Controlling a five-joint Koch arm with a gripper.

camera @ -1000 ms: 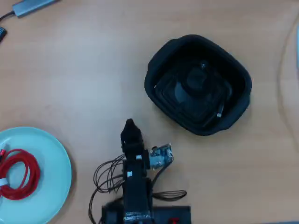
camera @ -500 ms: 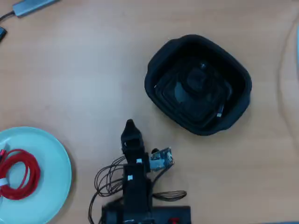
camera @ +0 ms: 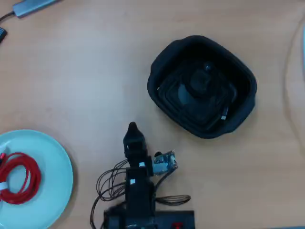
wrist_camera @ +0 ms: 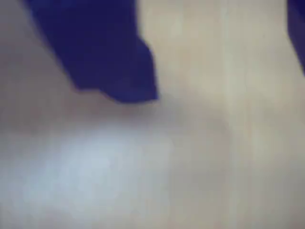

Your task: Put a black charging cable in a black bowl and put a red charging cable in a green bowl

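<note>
In the overhead view the black charging cable (camera: pixel 198 85) lies coiled inside the black bowl (camera: pixel 164 62), with a silvery plug near the bowl's lower right wall. The red charging cable (camera: pixel 21 177) lies coiled in the green bowl (camera: pixel 52 157) at the lower left edge. My gripper (camera: pixel 132 128) points up the picture between the two bowls and holds nothing. In the blurred wrist view the gripper (wrist_camera: pixel 224 81) shows as one blue jaw at the top left and a blue sliver at the right edge, set apart, close above the bare wooden table.
The arm's base and loose thin black wires (camera: pixel 109 183) sit at the bottom centre of the overhead view. A grey flat device (camera: pixel 31 5) with a cord lies at the top left corner. A pale object's edge (camera: pixel 303 47) shows at the right border.
</note>
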